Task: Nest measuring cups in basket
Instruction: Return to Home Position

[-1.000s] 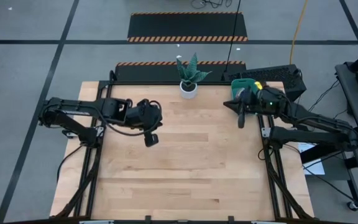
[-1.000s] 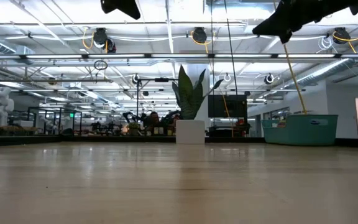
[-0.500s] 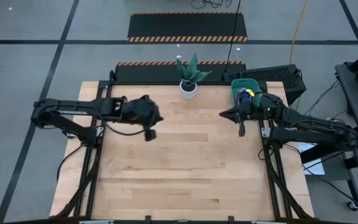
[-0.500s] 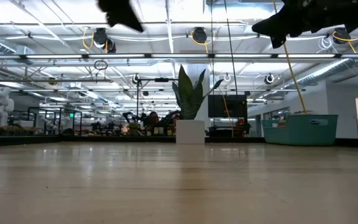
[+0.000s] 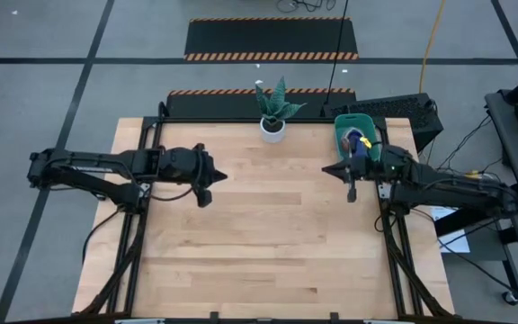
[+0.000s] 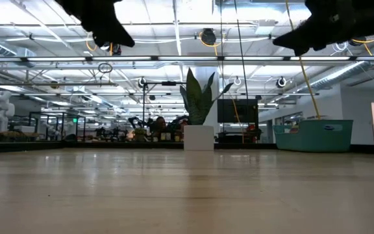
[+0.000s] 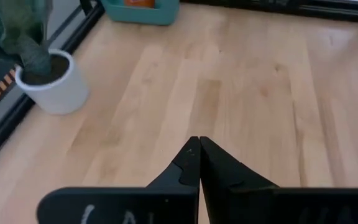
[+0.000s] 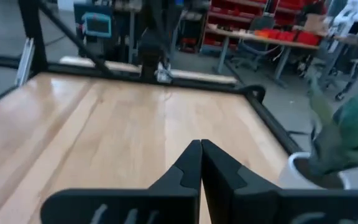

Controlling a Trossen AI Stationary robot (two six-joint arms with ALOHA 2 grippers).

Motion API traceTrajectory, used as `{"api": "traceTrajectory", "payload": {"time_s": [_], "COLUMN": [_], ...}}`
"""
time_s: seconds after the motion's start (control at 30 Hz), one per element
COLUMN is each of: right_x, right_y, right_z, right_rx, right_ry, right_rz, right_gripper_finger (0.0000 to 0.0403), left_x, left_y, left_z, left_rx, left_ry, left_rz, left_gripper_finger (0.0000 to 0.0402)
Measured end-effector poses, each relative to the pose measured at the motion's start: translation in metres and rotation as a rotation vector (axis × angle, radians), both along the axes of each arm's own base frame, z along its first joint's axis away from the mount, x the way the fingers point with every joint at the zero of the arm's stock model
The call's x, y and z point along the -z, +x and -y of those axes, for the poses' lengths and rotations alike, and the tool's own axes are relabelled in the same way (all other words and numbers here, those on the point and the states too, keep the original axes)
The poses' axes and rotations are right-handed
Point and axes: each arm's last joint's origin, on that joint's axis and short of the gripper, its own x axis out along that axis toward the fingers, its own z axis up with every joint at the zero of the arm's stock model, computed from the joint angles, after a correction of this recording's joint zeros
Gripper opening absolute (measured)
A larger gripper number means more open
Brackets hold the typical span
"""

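High view: left gripper [image 5: 205,198], tips pressed together, hovers over the desk's [image 5: 268,234] left half. Right gripper [image 5: 351,194], likewise closed and empty, hangs beside the basket [image 5: 340,125] holding the measuring cups [image 5: 356,139]. Retract both arms smoothly, well clear of the basket.

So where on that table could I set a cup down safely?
The half of the table away from the plant pot is bare wood, also the middle between the left gripper and right gripper. Crowded: the pot's edge, where the basket holds the measuring cups.
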Motion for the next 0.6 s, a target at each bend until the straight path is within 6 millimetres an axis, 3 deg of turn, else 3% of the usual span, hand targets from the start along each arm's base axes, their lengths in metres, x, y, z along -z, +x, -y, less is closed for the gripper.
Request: {"api": "traceTrajectory", "payload": {"time_s": [0.27,0.6], "right_x": [0.022,0.039], "right_y": [-0.014,-0.029], "right_z": [-0.009,-0.012], "right_rx": [-0.037,-0.030], "right_ry": [-0.004,-0.018], "right_rz": [0.027,0.088], "right_gripper_finger": [0.0000,0.0000], "left_x": [0.007,0.009], "left_y": [0.000,-0.004], "left_z": [-0.003,-0.025], "left_rx": [-0.023,-0.092], "left_ry": [-0.014,0.041], "left_rz": [-0.001,-0.042], "left_gripper_finger": [0.0003,0.0005]}}
